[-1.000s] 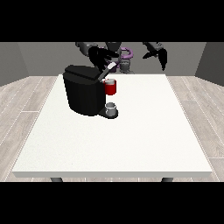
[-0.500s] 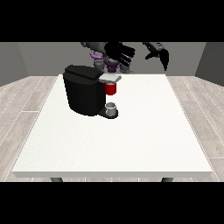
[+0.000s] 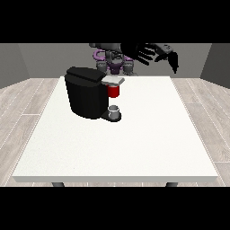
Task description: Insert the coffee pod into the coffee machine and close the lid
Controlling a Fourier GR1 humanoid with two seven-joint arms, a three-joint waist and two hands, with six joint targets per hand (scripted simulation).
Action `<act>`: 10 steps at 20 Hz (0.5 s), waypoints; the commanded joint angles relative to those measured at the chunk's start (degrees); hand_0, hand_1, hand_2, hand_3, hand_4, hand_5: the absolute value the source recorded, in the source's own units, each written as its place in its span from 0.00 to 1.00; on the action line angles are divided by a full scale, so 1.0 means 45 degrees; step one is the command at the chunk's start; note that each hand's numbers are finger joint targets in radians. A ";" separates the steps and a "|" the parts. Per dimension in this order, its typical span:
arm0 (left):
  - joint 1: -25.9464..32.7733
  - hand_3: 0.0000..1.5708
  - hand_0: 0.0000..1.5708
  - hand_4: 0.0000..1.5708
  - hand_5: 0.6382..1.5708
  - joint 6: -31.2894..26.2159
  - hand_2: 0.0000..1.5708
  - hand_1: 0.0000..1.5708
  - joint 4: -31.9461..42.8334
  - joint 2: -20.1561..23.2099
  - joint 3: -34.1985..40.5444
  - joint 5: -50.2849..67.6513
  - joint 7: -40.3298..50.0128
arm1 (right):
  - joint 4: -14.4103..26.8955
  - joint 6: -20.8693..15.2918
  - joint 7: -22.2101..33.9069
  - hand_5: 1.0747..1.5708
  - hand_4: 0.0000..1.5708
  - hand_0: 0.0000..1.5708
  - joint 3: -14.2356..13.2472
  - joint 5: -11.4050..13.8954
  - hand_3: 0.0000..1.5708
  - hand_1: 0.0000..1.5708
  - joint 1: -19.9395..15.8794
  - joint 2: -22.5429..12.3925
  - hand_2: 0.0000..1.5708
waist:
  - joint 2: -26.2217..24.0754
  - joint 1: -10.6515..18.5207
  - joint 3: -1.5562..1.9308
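two black hands raised above the table's far edge: hand at the view's left [image 3: 143, 53] with fingers spread wide, holding nothing; hand at the view's right [image 3: 169, 56] close beside it, fingers hanging down, grip impossible to tell. down-left of both, well apart: black coffee machine [image 3: 87, 92], lid [image 3: 113, 81] flat, red thing at the machine [image 3: 114, 91], small grey thing [image 3: 115, 110] on its base. white table [image 3: 134, 143] beneath.

White table [image 3: 134, 148] on wood floor [image 3: 22, 103]

A large white table [image 3: 134, 148] fills the middle, its dark legs [image 3: 57, 184] showing under the near edge. Pale wood-plank floor [image 3: 24, 103] lies around it. Plain grey walls [image 3: 40, 60] stand behind.
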 commanded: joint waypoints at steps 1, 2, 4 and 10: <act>0.0075 0.00 0.00 0.23 1.00 0.0043 0.00 0.00 -0.0005 -0.0244 -0.0236 0.0024 0.0063 | 0.0481 0.0114 0.0143 1.00 0.00 0.00 -0.0206 0.0120 0.00 0.00 -0.0858 -0.0164 0.00 | 0.0072 0.0172 0.0003; -0.0736 0.00 0.00 0.25 1.00 0.0461 0.00 0.00 0.0188 -0.0180 -0.0063 -0.0171 -0.0159 | 0.0577 -0.0061 0.0422 1.00 0.00 0.00 -0.0209 0.0316 0.00 0.00 -0.1682 -0.0253 0.00 | 0.0699 0.0200 -0.0001; 0.0052 0.00 0.00 0.27 1.00 -0.0361 0.00 0.00 0.0189 0.0072 -0.0252 -0.0026 -0.1030 | 0.0702 -0.0470 0.0281 1.00 0.00 0.00 -0.0217 0.0595 0.00 0.00 -0.1807 -0.0341 0.00 | 0.0903 0.0935 -0.0005; -0.0684 0.00 0.00 0.14 1.00 -0.0650 0.00 0.00 -0.0477 -0.0046 -0.0333 0.0683 0.0334 | 0.1453 -0.0535 -0.0532 1.00 0.00 0.00 -0.0580 0.0454 0.00 0.00 -0.2098 -0.0180 0.00 | 0.1131 0.1343 0.0004</act>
